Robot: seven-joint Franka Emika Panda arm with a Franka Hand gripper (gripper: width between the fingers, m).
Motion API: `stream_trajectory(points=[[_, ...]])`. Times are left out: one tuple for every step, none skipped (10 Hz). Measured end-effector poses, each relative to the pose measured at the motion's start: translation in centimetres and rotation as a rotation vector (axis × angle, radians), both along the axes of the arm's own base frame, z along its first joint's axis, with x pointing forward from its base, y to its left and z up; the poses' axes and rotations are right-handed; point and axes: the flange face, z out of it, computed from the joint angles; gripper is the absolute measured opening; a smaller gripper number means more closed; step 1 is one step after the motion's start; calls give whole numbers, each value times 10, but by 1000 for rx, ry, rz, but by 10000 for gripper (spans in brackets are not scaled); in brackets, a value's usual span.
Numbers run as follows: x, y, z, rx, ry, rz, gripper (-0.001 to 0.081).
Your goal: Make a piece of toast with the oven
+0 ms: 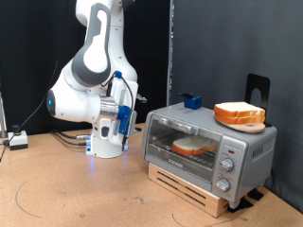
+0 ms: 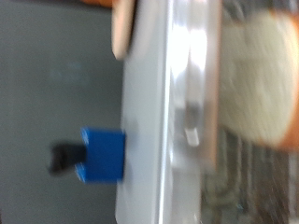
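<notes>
The oven [image 1: 210, 149] is a silver-grey box on a wooden stand at the exterior view's right, with round knobs [image 1: 227, 163] down its right front. The door looks closed. One piece of toast [image 1: 194, 145] lies on the rack inside, seen through the glass. It also shows in the blurred wrist view [image 2: 259, 79], beside the oven's silver top [image 2: 149, 112]. My gripper [image 1: 130, 111] hangs at the end of the folded arm, just left of the oven, apart from it. Its fingers do not show in the wrist view.
A pile of bread slices [image 1: 239, 114] sits on the oven's top at the right; its edge shows in the wrist view [image 2: 121, 28]. A small blue object [image 1: 193, 99] [image 2: 103, 155] stands on the oven's back left. Cables lie on the brown table at the left.
</notes>
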Motion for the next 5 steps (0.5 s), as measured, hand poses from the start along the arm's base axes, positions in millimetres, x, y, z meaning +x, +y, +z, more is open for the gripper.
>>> stream_trajectory(points=[[11,3,-1,6,27,5,809],[22,6,-3,-21,62,30,809],[34,9,-6,-68,70,61,809],[44,12,-9,-101,74,99,809],[43,12,-9,-89,75,85,809]])
